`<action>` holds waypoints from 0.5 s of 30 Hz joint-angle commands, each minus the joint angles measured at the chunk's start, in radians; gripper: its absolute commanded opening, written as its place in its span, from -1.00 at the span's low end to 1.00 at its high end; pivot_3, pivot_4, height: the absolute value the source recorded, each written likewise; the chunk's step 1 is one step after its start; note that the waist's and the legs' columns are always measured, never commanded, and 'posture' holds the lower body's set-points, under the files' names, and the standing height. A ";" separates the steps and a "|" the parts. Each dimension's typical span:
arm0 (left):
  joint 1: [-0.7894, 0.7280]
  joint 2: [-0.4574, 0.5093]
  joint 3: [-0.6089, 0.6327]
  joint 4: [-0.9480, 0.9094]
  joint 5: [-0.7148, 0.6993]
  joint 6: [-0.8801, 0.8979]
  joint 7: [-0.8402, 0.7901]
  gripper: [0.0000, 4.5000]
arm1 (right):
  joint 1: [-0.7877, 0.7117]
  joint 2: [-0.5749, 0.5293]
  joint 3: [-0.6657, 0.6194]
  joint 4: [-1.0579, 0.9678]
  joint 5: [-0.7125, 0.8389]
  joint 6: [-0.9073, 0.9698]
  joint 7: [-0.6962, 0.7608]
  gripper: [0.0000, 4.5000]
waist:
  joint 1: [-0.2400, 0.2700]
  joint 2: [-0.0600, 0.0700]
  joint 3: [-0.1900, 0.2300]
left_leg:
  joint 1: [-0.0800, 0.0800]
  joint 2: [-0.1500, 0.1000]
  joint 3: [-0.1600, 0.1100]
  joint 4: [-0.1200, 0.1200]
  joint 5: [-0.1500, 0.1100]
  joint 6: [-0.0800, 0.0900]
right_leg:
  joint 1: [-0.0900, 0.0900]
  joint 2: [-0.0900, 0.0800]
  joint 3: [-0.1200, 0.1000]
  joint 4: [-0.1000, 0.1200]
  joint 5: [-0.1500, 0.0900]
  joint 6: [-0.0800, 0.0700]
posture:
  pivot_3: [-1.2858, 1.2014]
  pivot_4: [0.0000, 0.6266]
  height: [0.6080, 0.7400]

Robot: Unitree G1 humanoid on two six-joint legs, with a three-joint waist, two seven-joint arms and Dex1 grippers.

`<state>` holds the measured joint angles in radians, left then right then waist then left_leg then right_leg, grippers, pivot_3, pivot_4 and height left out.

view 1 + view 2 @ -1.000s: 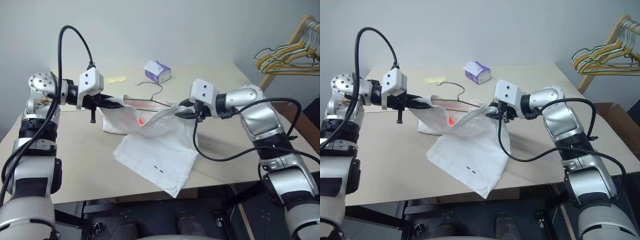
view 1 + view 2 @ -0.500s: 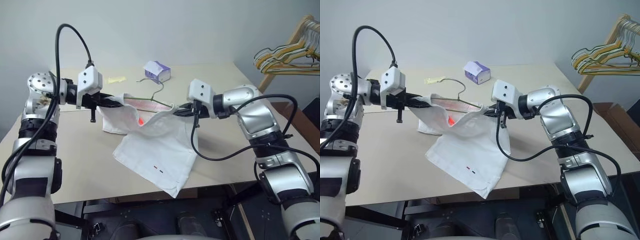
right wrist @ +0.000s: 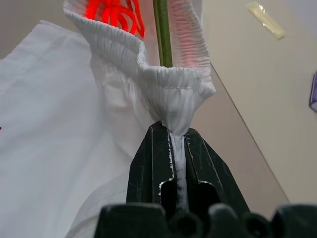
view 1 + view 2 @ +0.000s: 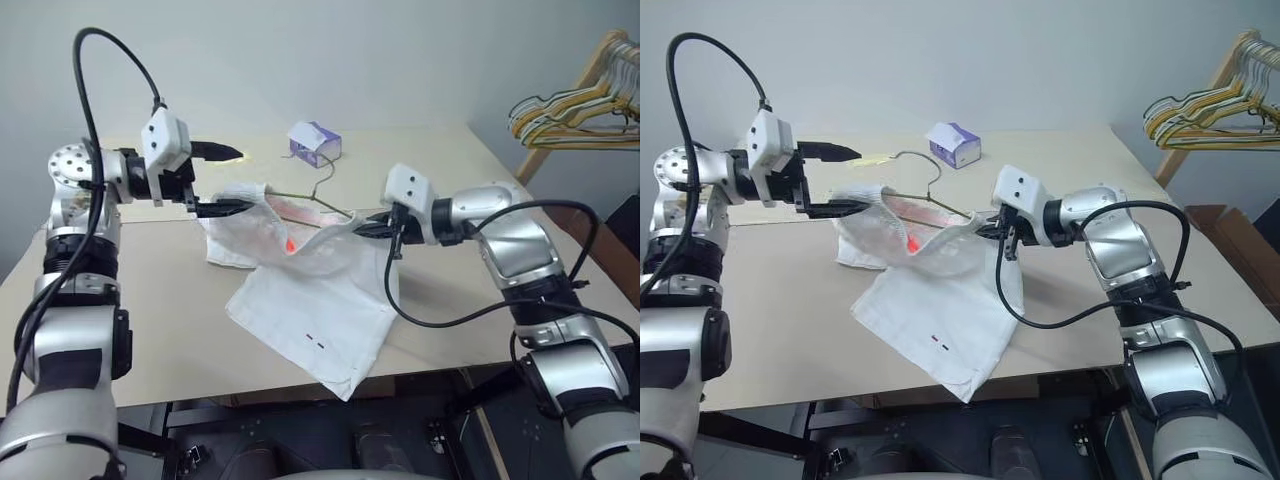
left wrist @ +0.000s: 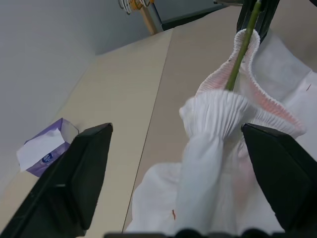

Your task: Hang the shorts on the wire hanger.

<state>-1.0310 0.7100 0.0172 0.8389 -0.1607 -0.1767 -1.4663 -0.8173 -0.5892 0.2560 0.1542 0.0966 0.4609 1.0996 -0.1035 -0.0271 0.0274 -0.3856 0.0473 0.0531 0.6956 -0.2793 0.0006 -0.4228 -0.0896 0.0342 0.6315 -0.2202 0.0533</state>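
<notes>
The left gripper (image 4: 222, 180) has just opened wide and dropped the shorts (image 4: 310, 300), while the right gripper (image 4: 372, 228) pinches the waistband by the wire hanger (image 4: 318, 197).

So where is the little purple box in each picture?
Left eye view: the purple box sits at the far side of the table, just behind the wire hanger's hook.
Right eye view: same spot, beyond the hook.
Left wrist view: low at the left edge.
Right wrist view: a purple sliver at the right edge, probably the box.
Shared landmark: the shorts' gathered waistband.
</notes>
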 commanded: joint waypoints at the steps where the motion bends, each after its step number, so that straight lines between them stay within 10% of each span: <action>1: -0.031 0.019 -0.003 0.025 0.021 -0.029 0.020 0.98 | 0.002 -0.025 -0.057 -0.068 0.022 0.031 -0.022 -1.00 | -0.005 0.000 0.000 | 0.000 0.000 0.000 0.000 0.000 0.000 | 0.000 0.000 0.000 0.000 0.000 0.000 | -0.03 -1.00 1.00; 15: 0.064 -0.048 0.209 -0.244 -0.339 0.231 -0.063 0.98 | 0.072 -0.107 -0.301 -0.282 0.167 0.628 -0.243 -1.00 | -0.024 0.000 0.000 | -0.001 0.000 0.000 0.001 0.000 0.000 | 0.000 -0.001 0.000 0.000 0.001 0.001 | -0.06 -1.00 1.00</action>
<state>-0.9856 0.6674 0.2037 0.6602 -0.4446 0.0075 -1.5231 -0.7340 -0.6817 0.0191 -0.0575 0.2458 0.9922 0.9143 -0.1273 -0.0266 0.0270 -0.3857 0.0475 0.0528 0.6960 -0.2794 0.0009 -0.4225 -0.0904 0.0348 0.6315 -0.2193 0.0546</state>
